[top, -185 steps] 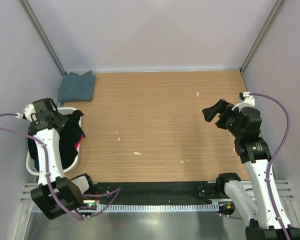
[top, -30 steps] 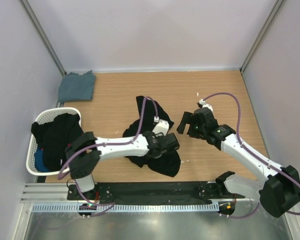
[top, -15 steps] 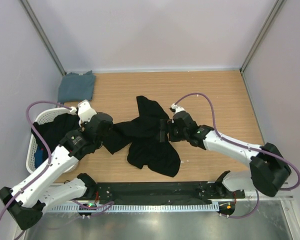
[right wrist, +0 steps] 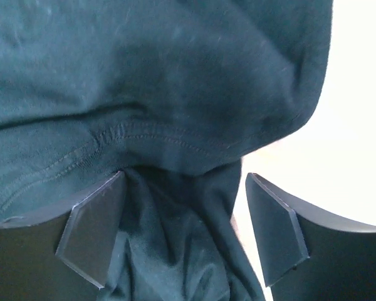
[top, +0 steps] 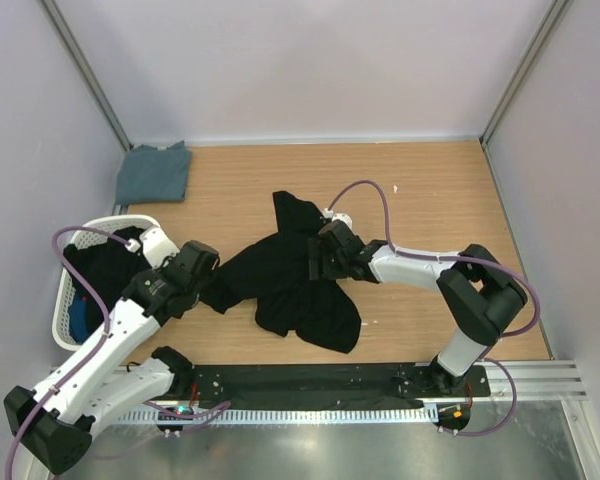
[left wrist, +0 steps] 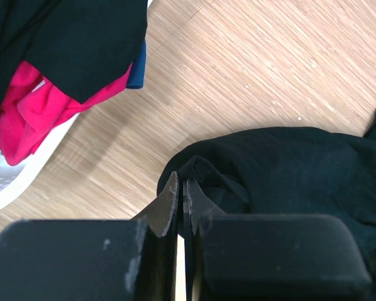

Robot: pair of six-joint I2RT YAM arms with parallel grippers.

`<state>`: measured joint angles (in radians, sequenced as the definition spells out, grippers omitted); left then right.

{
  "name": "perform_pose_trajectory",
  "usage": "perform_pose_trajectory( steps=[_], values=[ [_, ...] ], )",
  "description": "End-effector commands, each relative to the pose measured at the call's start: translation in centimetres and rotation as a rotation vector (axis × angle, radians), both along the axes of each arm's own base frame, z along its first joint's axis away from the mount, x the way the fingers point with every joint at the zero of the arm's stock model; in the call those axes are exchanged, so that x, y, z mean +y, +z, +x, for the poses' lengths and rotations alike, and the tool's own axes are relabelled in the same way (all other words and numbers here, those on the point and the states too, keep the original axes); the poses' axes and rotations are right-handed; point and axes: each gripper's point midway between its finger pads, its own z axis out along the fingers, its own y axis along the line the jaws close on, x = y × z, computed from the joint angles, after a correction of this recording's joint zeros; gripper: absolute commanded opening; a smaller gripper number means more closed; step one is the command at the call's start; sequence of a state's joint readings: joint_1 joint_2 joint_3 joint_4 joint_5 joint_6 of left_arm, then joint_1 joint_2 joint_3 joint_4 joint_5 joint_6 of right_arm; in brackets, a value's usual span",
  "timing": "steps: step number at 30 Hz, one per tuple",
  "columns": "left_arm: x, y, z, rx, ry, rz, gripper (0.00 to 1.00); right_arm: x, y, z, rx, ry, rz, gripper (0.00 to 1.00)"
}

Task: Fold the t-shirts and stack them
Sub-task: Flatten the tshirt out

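Left pincer [left wrist: 180, 188]: clamped shut on an edge of the black shirt [top: 280, 270], beside the basket [top: 59, 315].
Right pincer [right wrist: 185, 180]: wide, straddling a fold of that shirt.
Grey shirt [top: 153, 172]: far left corner of the counter [top: 430, 200].

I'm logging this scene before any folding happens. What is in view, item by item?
black t-shirt: one, black, crumpled mid-table between the two grippers
grey-blue t-shirt: one, slate grey-blue, folded at the far left corner of the table
laundry basket: one, white, at the table's left edge
clothes in the basket: count unclear, black, pink-red and blue, heaped inside
table: one, light wood, under everything
left gripper: one, black, shut on an edge of the black t-shirt
right gripper: one, black, jaws open astride a fold of the black t-shirt
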<state>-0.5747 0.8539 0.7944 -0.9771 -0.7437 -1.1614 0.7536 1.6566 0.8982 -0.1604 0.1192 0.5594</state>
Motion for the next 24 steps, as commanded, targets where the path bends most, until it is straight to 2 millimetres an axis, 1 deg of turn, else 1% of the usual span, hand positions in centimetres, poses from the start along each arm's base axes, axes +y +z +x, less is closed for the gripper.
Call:
perform_pose_trajectory(
  steps=[1,2,3,4,5,6,8,9,10,11,12,13,14,15,16,17,18,19,20,21,22,23,24],
  values=[
    [0.5,1.7,0.8,-0.058,0.015,0.017,0.0,1.6,3.5,3.9,-0.161,-0.057,0.044,0.81],
    [0.5,1.8,0.8,-0.051,0.0,0.03,0.0,1.6,3.6,4.2,-0.174,-0.046,0.035,0.79],
    [0.4,2.3,1.0,-0.061,-0.005,0.028,0.0,2.0,4.2,4.8,-0.193,-0.043,0.039,0.71],
    [0.3,2.5,1.2,-0.061,-0.013,0.033,0.0,2.1,4.0,5.1,-0.197,-0.042,0.025,0.61],
    [0.0,2.8,1.4,-0.065,-0.036,0.036,0.0,2.1,4.2,5.4,-0.207,-0.041,0.019,0.5],
    [-0.2,3.2,1.6,-0.074,-0.051,0.032,0.0,2.0,4.7,6.0,-0.222,-0.055,0.002,0.28],
    [-0.7,4.1,2.0,-0.1,-0.075,0.016,0.0,1.7,5.9,6.5,-0.256,-0.06,-0.012,0.07],
    [-0.8,4.6,2.1,-0.1,-0.112,0.037,0.0,1.5,6.9,6.9,-0.287,-0.059,-0.026,0.01],
    [-1.2,5.9,2.6,-0.134,-0.131,0.027,0.0,1.2,7.9,7.4,-0.321,-0.068,-0.032,0.01],
    [-1.4,6.7,2.7,-0.147,-0.159,0.027,0.0,1.2,10.1,7.6,-0.369,-0.069,-0.008,0.01],
    [-1.5,7.6,2.8,-0.155,-0.189,0.043,0.0,1.2,11.5,7.9,-0.409,-0.06,-0.007,0.01],
    [-1.7,9.5,3.0,-0.193,-0.2,0.035,0.0,1.2,12.7,7.9,-0.432,-0.053,0.008,0.01],
    [-1.7,10.6,3.1,-0.208,-0.21,0.035,0.0,1.3,14.3,7.7,-0.453,-0.038,0.03,0.01],
    [-1.7,11.3,3.1,-0.212,-0.226,0.048,0.01,1.9,15.5,7.5,-0.464,-0.006,0.06,0.01],
    [-1.8,12.7,3.2,-0.235,-0.231,0.043,0.01,4.0,16.0,6.1,-0.441,0.134,0.126,0.01],
    [-1.8,13.0,3.1,-0.235,-0.235,0.046,0.01,4.8,16.8,5.3,-0.439,0.193,0.162,0.04],
    [-2.0,13.1,3.2,-0.229,-0.249,0.045,0.01,5.8,16.9,4.3,-0.422,0.251,0.195,0.09],
    [-2.2,13.1,3.2,-0.22,-0.264,0.05,0.01,7.1,16.8,2.7,-0.41,0.337,0.214,0.17],
    [-2.3,13.0,3.2,-0.213,-0.27,0.05,0.01,8.3,16.5,1.2,-0.398,0.415,0.228,0.46],
    [-2.6,12.7,3.2,-0.199,-0.288,0.044,0.01,8.8,15.9,0.1,-0.405,0.457,0.208,0.6],
    [-2.8,12.5,3.3,-0.196,-0.296,0.043,0.0,10.4,15.6,-2.3,-0.446,0.565,0.171,0.71],
    [-2.8,12.0,3.2,-0.186,-0.298,0.046,0.01,10.4,15.3,-2.6,-0.491,0.562,0.112,0.86],
    [-2.9,11.9,3.2,-0.183,-0.302,0.044,0.0,10.7,14.7,-3.4,-0.522,0.599,0.078,0.89]
  ],
)
